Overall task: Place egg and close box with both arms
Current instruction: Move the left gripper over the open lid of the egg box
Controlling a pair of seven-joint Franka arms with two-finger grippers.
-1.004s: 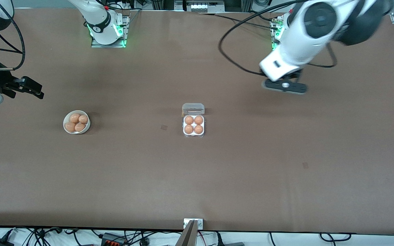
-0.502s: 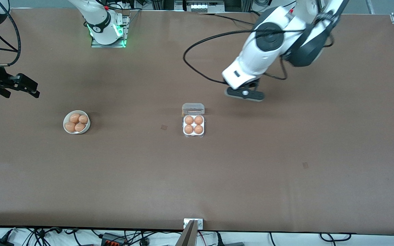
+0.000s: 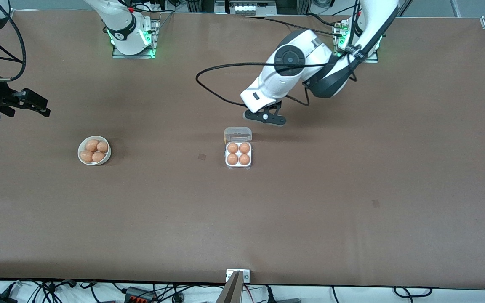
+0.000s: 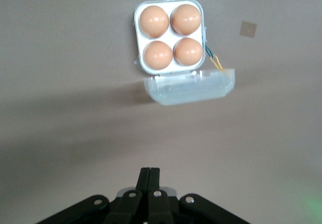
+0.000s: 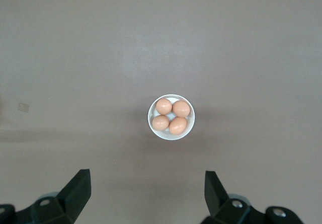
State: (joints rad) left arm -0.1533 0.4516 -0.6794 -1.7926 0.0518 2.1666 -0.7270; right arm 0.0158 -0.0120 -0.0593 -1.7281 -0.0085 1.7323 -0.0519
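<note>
The box [image 3: 238, 158] is a white four-cell tray in the middle of the table, with a brown egg [image 3: 233, 147] in every cell and its clear lid [image 3: 238, 134] standing open. The left wrist view shows it too [image 4: 170, 35], lid [image 4: 190, 88] raised. My left gripper [image 3: 265, 118] is shut and empty, over the table just past the lid toward the left arm's base; its fingertips [image 4: 150, 172] are pressed together. My right gripper [image 3: 32, 107] is open and empty in the air at the right arm's end of the table; its fingers [image 5: 80, 183] stand wide apart.
A round white bowl [image 3: 94, 150] with several brown eggs sits toward the right arm's end of the table; it also shows in the right wrist view [image 5: 171, 117]. A small dark square mark [image 3: 201, 157] lies on the brown table beside the box.
My left arm has swung from the left arm's end of the table to just beside the box's open lid. My right gripper has barely shifted. The box and bowl have not moved.
</note>
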